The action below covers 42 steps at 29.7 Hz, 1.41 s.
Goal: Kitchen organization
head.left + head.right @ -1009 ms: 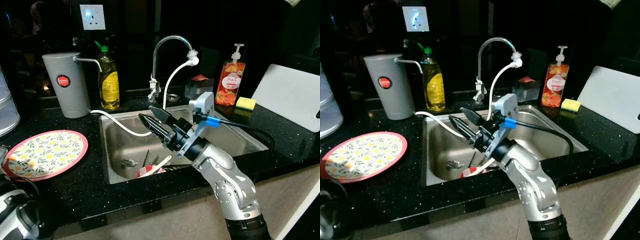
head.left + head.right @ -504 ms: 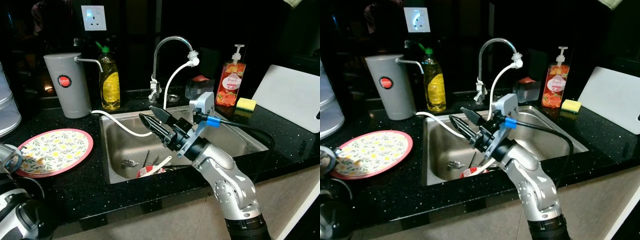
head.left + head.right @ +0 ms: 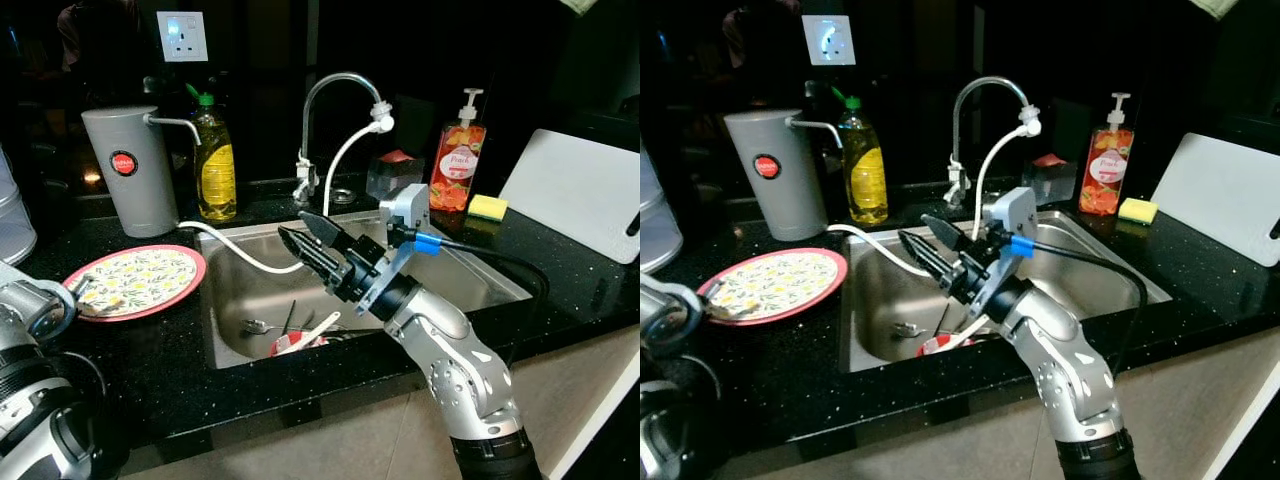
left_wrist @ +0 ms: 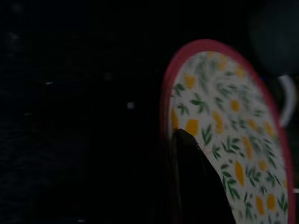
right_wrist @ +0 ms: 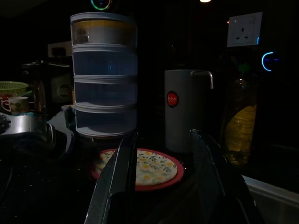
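Plate: the floral plate (image 3: pixel 136 281) with its red rim lies on the black worktop (image 3: pixel 150 360) just left of the sink (image 3: pixel 250 300), its near-left edge taken by the left gripper (image 3: pixel 88 300), apparently so it can be slid or lifted toward the basin.
Left jaws: a dark finger (image 4: pixel 191 182) lies over the plate's rim in the wrist view; clenched on the plate, as far as the head views show.
Right gripper (image 3: pixel 305 240): hangs above the sink with jaws released and empty, aimed toward the plate, probably waiting to receive or steady it.
Sink contents: a spoon (image 3: pixel 258 325) and a red-rimmed dish (image 3: pixel 295 343) lie at the bottom, suggesting dirty ware is gathered here.
Hose (image 3: pixel 240 250): a white tube drapes from the grey dispenser (image 3: pixel 128 170) into the basin.
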{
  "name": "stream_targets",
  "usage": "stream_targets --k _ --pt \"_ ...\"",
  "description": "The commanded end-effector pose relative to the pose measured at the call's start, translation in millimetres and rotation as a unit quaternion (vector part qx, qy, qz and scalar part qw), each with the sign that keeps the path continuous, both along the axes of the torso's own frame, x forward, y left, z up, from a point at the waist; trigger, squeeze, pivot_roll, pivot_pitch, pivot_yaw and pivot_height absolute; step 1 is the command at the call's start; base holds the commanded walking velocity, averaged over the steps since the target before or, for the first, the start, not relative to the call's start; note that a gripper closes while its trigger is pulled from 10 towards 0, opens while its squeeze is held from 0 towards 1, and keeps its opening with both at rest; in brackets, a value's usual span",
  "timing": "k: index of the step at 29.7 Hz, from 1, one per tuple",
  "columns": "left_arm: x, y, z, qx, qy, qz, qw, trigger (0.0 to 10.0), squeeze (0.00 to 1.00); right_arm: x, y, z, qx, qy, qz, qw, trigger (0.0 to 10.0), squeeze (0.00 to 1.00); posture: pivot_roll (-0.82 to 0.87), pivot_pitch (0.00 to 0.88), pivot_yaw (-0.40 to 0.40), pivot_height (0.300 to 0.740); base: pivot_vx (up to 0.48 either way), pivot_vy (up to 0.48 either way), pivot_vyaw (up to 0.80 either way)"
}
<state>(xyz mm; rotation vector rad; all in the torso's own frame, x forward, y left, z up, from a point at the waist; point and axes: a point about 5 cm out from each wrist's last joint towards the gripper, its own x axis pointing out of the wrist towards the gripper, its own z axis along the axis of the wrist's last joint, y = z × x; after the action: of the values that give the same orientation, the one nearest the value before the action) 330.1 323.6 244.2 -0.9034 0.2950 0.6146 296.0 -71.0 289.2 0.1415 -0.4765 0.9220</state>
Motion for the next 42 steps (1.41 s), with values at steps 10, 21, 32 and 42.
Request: stream_targets --k 10,21,32,42 --pt "6.9 -18.3 20 0.017 -0.076 -0.04 0.996 4.7 0.0 0.7 -0.8 2 0.003 -0.004 -0.005 1.0 10.0 0.0 -0.02 0.022 0.002 0.74 0.0 0.0 0.0" --pt "8.8 -80.8 66 0.07 -0.242 -0.249 0.935 10.0 0.0 4.1 -3.5 5 0.008 -0.005 -0.015 1.0 10.0 0.0 -0.02 0.02 -0.002 0.74 0.0 0.0 0.0" --pt "-2.6 -121.2 84 0.088 -0.352 -0.404 0.84 10.0 0.0 18.0 -25.6 10 0.123 0.086 -0.02 0.988 10.0 0.0 -0.03 0.012 0.01 0.74 0.0 0.0 0.0" --pt "-12.1 -146.2 89 0.118 -0.381 -0.469 0.788 10.0 0.0 34.7 -34.2 -6 0.193 0.227 -0.004 0.955 10.0 0.0 -0.05 0.012 0.02 0.74 0.0 0.0 0.0"
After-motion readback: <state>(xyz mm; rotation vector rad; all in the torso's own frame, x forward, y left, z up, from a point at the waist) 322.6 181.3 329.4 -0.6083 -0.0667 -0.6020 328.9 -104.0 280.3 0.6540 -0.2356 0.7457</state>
